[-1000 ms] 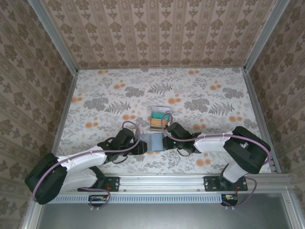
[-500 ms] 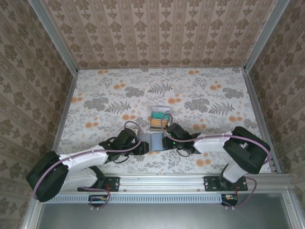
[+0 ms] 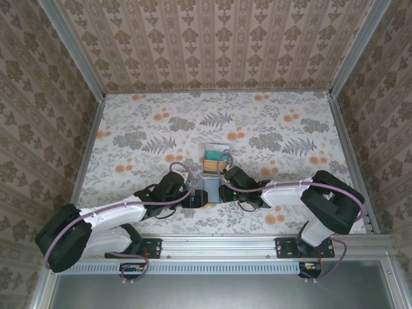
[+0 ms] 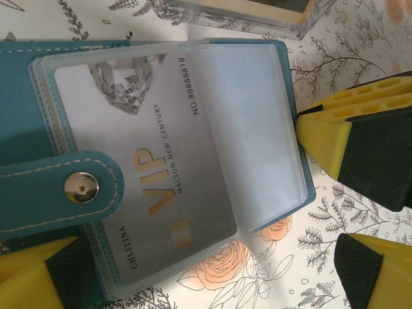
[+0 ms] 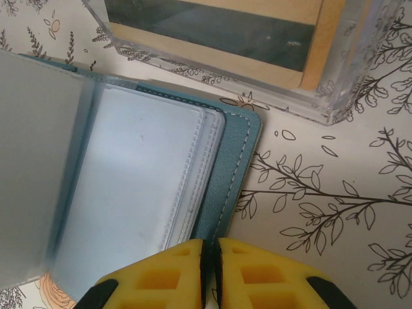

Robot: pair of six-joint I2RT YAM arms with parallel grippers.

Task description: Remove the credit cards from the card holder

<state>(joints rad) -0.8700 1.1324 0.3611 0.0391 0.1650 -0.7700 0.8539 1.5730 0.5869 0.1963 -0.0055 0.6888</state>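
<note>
"VIP", "CHLITINA" on silver card point(image 4: 129, 122)

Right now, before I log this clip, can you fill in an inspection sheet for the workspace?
Surface: floral tablecloth, lying flat.
Job's things: card holder lies open with its clear sleeves showing; a silver VIP card sits in one sleeve. More cards, teal and tan, lie in a clear tray just beyond it.
Clutter: nothing seen.
Pincers: left pincer open, over the holder. Right pincer shut at the holder's edge; a grip cannot be confirmed.
Cables: purple cables loop along both arms.
Surroundings: patterned walls; metal rail at the near edge.
</note>
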